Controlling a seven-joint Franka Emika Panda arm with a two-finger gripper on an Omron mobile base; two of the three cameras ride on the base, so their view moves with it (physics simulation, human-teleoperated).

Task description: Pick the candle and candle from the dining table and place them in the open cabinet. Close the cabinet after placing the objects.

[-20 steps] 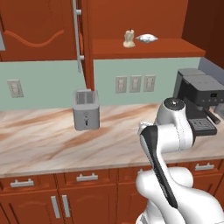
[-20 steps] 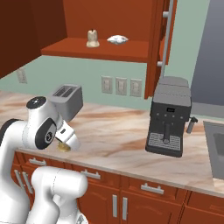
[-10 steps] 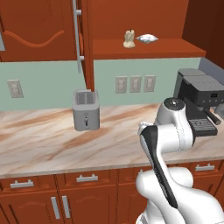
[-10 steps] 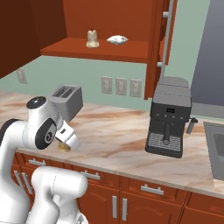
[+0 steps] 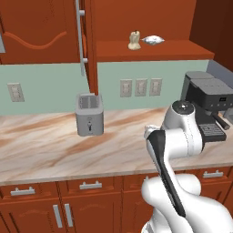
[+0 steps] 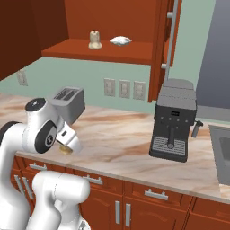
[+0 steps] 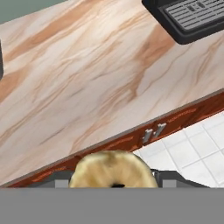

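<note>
Shelf [image 6: 103,50] of the open cabinet is sitting high above and behind your claw [image 6: 68,147], which is clenching the tan-yellow candle [image 7: 113,169].

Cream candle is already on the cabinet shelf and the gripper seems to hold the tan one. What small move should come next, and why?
Probably lift the gripper toward the open cabinet. It is shut on the tan candle, low over the counter, while the cream candle already stands on the shelf beside a grey-white object, with free room left of it.
</note>
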